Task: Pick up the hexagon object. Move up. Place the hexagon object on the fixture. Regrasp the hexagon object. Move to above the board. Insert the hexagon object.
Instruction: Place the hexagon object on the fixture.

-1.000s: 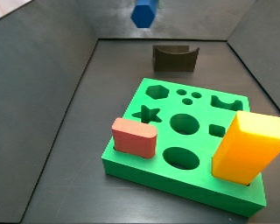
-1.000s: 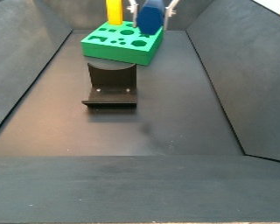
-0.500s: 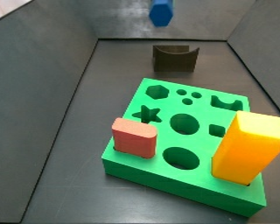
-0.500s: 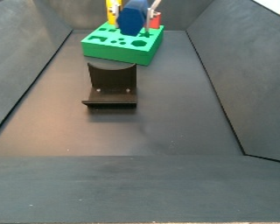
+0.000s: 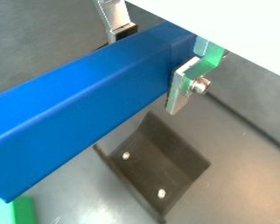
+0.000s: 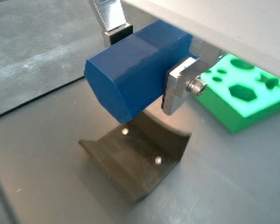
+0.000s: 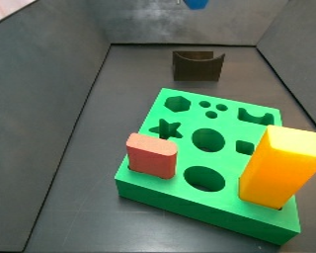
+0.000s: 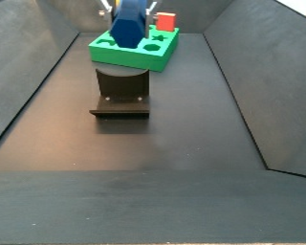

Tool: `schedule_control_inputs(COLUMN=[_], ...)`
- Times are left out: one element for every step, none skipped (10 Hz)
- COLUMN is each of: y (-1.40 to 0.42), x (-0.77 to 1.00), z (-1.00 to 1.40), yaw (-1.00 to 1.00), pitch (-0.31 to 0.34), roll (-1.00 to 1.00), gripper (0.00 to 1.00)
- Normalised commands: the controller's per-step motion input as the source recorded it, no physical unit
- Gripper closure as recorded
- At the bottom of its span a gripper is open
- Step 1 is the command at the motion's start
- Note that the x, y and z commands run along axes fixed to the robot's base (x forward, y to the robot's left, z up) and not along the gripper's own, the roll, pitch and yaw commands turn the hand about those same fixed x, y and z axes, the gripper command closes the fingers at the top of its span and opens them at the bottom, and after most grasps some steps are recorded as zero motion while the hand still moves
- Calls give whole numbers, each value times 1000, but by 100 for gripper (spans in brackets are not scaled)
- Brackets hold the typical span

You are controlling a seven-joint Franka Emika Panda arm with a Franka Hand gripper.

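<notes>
The hand (image 5: 154,51) pinches the hexagon object (image 5: 78,105) crosswise between its silver fingers (image 5: 187,74), high above the fixture (image 6: 136,156). The blue rod's long axis lies roughly level. In a side view only its lower tip (image 7: 197,4) shows, cut off at the frame's top; the board (image 7: 213,158) sits below.

The end effector (image 6: 140,54) is clamping the hexagon object (image 6: 136,70) above the fixture (image 6: 136,157); the board (image 6: 245,91) is lying beside.
</notes>
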Motion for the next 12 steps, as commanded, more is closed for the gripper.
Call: schedule_control_inputs(y=[59,54,52,52,52,50,47,36,60,72,74,75], x=[375,276,207,139,85,67,70,78,104,107,113,121], z=[-2,-6,-5,-7,-5,-3,-8,-8,-1000,-1000,-1000,-1000], yaw=[39,3,-28,-68,-95,-113,-124,-122,-143,-146,-143,-141], pitch=[239,254,263,260,217,165,128,102,23,7,24,35], roll=[-1000,-1000,-1000,-952,-785,-612,-432,-232,-1000,-1000,-1000,-1000], gripper=[100,100,100,100,100,100,100,100,100,100,100,100])
